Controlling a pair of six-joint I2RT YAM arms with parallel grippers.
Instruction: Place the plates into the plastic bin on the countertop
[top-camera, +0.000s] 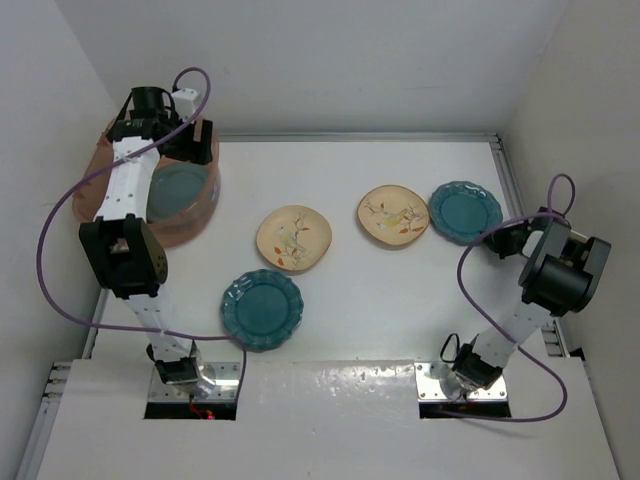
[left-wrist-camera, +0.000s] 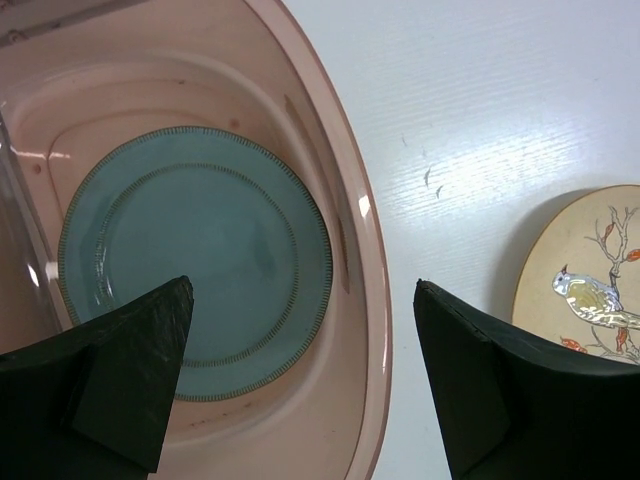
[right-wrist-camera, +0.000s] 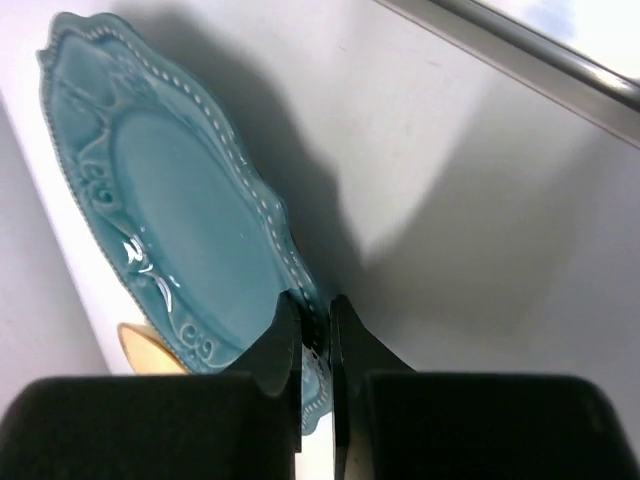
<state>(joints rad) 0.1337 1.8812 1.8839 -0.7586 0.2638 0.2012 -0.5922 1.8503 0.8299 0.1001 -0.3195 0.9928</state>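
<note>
Right wrist alone shows right pincer (right-wrist-camera: 314, 312) clamped on teal plate (right-wrist-camera: 185, 215)

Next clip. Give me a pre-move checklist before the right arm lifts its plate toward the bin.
1. Grasp: right gripper shut on teal plate rim: ok.
2. Bite deep enough for a lift: cannot tell.
3. Neighbouring cream plate clear of it: not ok, edges meet.
4. Other arm: left gripper open, empty: ok.
5. Space above plastic bin free: not ok, left gripper hovers there.
6. Inside, grey-green plate lies flat: ok.
</note>
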